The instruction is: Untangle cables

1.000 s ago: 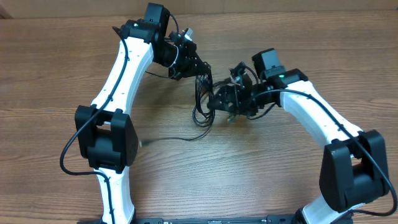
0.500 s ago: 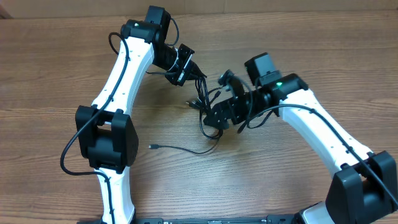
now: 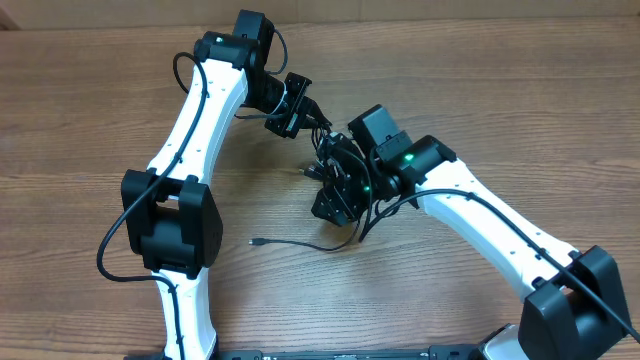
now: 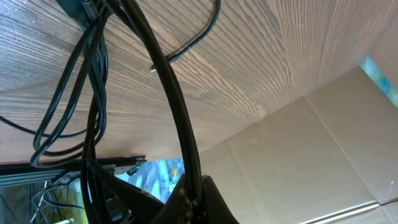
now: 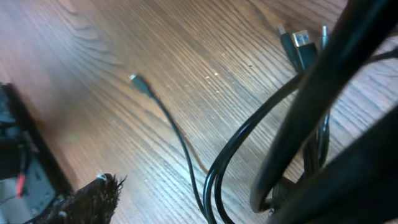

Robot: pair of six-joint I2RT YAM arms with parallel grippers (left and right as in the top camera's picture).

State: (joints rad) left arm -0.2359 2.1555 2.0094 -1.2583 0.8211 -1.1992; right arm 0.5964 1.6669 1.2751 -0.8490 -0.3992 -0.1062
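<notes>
Right pincer (image 3: 328,203) swung in over cables (image 3: 290,241), grip impossible to tell, left pincer (image 3: 308,115) clenched on cables

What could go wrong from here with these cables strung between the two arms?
The cables hang bunched from the shut left fingers; pulling apart may tighten the tangle. The loose plug end trailing on the table could snag. The right fingers, among the loops, might catch several strands at once.

A wood-grain table (image 3: 90,130) is seen spread under everything; a tan tiled floor (image 4: 311,162) is seen beyond its edge.
</notes>
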